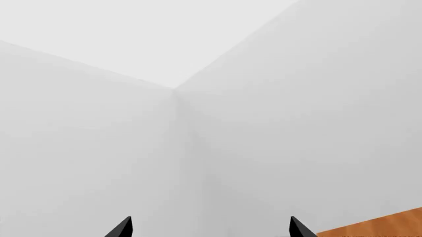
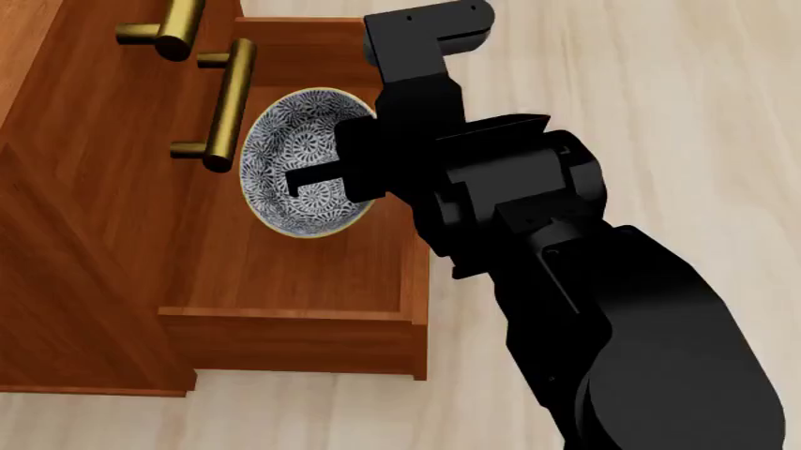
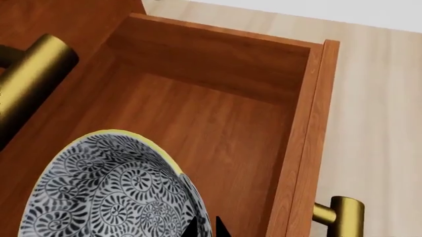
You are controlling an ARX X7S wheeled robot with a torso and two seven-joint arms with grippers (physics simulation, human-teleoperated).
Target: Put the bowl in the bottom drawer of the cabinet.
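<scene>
Right gripper (image 2: 328, 180): clamped on the bowl's rim, holding it tilted over the open drawer.
Bowl (image 2: 300, 159): in the gripper's grasp, hanging above the drawer floor directly below the fingers; seemingly not set down yet.
Bottom drawer (image 3: 218, 123): pulled out beneath the gripper, bare wooden floor waiting.
Left gripper (image 1: 209, 228): fingers apart, facing a white wall corner.
Progress: carrying seems done; lowering, releasing and probably closing remain.
Bowl's look: blue-grey floral swirls, pale yellowish rim.

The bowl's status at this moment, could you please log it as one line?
bowl: held over open bottom drawer | right gripper: shut on bowl rim | left gripper: open, facing wall | not yet released
</scene>
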